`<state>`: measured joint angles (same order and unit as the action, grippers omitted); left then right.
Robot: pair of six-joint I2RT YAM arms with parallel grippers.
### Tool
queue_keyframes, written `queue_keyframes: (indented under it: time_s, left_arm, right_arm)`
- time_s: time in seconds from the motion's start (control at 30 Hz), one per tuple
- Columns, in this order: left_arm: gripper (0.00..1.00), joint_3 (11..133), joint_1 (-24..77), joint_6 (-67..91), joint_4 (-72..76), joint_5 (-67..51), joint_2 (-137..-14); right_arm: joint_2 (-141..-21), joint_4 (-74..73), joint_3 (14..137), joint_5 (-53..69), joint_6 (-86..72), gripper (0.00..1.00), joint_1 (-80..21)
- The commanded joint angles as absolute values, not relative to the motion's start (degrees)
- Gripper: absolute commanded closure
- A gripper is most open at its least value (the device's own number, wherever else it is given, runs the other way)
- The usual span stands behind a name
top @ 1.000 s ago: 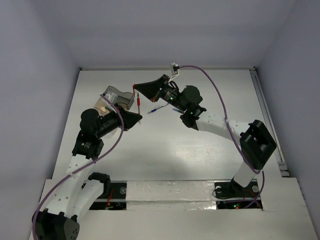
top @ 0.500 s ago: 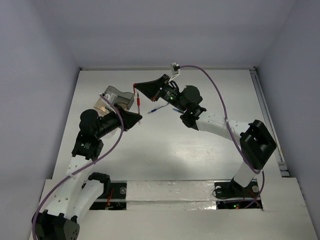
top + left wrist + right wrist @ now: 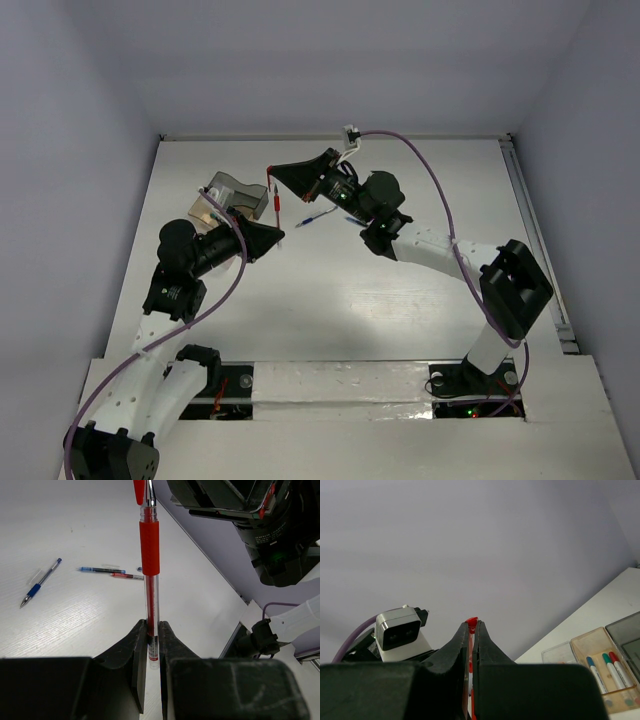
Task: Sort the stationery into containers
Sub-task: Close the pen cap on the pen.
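A red gel pen (image 3: 275,205) hangs in the air between my two grippers. My left gripper (image 3: 281,238) is shut on its clear lower barrel (image 3: 152,630), with the red grip (image 3: 149,547) above the fingers. My right gripper (image 3: 270,173) is shut on the pen's red cap, which is off the pen. The containers (image 3: 232,190) sit at the back left, just left of the pen. The right wrist view shows a tan tray (image 3: 580,647) holding three markers (image 3: 610,669), a smoky grey tray (image 3: 627,640) and a clear tray (image 3: 560,654).
Loose pens lie on the table right of the held pen: a blue-grip pen (image 3: 41,581), a blue one (image 3: 102,570) and a red one (image 3: 125,576), with the same group of loose pens (image 3: 312,219) showing from above. The right arm's wrist (image 3: 270,535) looms close on the right.
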<state>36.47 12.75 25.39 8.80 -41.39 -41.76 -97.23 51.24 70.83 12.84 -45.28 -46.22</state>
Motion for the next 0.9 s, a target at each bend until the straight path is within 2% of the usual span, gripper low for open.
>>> queue_keyframes:
  time_s: [0.0,0.87]
  left_arm:
    - [1.0,37.0,13.0,25.5,12.1,-42.5,-40.7]
    - [1.0,37.1,13.0,25.5,12.1,-42.4,-41.0]
  right_arm:
    - [-96.5,53.8,72.2,12.1,-45.4,1.0,-46.1]
    - [-96.3,54.7,70.0,14.5,-46.9,1.0,-44.6]
